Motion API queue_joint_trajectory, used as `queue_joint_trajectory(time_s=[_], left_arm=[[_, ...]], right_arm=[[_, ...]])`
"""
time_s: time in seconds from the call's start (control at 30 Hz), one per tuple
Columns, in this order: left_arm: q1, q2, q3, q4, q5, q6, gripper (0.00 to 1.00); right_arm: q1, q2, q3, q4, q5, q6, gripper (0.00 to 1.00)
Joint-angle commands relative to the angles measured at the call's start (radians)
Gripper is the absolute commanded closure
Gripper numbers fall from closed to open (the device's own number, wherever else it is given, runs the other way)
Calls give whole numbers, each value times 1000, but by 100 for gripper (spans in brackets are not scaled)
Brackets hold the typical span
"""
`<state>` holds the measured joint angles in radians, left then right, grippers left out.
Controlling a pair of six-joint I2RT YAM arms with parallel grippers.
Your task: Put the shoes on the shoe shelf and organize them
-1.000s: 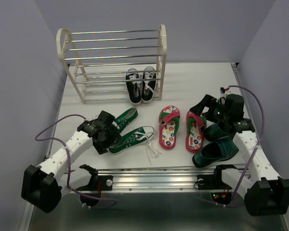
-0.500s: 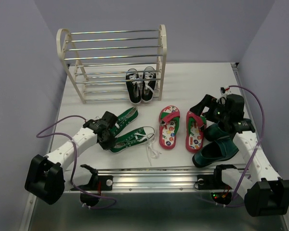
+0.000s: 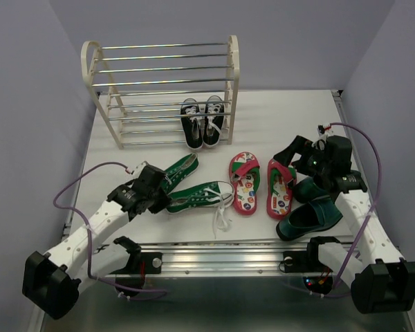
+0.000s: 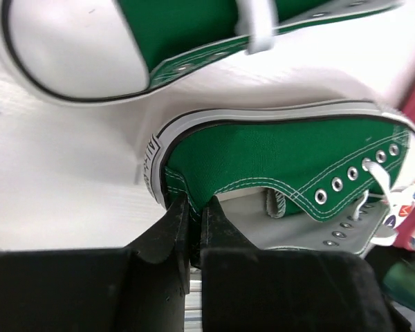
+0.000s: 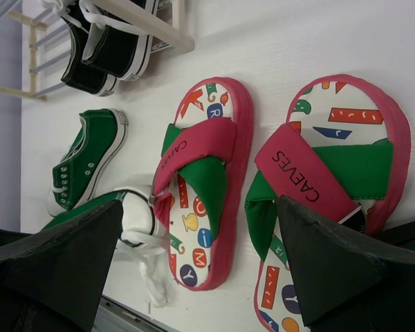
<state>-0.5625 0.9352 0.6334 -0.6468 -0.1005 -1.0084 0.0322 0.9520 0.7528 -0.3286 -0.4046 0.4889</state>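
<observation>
My left gripper (image 3: 163, 200) (image 4: 192, 207) is shut on the heel rim of a green white-laced sneaker (image 3: 202, 196) (image 4: 283, 159), which lies on the table with its toe against the left flip-flop (image 3: 244, 184). Its mate (image 3: 180, 169) (image 4: 76, 41) lies just behind it. Hovering over the two red-pink flip-flops (image 5: 200, 173) (image 5: 332, 166) is my right gripper (image 3: 288, 153) (image 5: 199, 207), open and holding nothing. The black sneakers (image 3: 201, 122) (image 5: 104, 41) stand on the lowest tier of the shoe shelf (image 3: 234, 69). Under the right arm lie the teal loafers (image 3: 310, 214).
The shelf's upper chrome bars (image 3: 162, 59) carry nothing. A loose white lace (image 3: 221, 218) trails from the held sneaker toward the metal rail (image 3: 221, 254) at the near table edge. Purple walls close in both sides.
The left gripper closed on the near green sneaker's heel. The sneaker has swung and slid right, with its toe now at the left flip-flop. The right arm stayed still.
</observation>
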Motion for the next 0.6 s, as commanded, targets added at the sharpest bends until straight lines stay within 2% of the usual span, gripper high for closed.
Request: queue_joint_trajectory(time_s=[0.0,0.03,0.27,0.37,0.4,0.57], left_arm=[[-10,-98,26,203,96,21,100],[-10,-105,29,214,137,24,100],[-10,-127,69,249,167,-16,100],[-10,-139,92,230,111,-126,100],[-10,-139,101,182,35,-195,100],[-10,-127,144,102,-90,-344,100]], right_arm=[[0,-21,8,34,16,-19,0],[0,-21,13,36,16,-19,0],[0,-13,17,36,6,-16,0],[0,-18,14,34,6,-16,0],[0,-18,11,34,7,-15,0],[0,-21,8,36,6,-15,0]])
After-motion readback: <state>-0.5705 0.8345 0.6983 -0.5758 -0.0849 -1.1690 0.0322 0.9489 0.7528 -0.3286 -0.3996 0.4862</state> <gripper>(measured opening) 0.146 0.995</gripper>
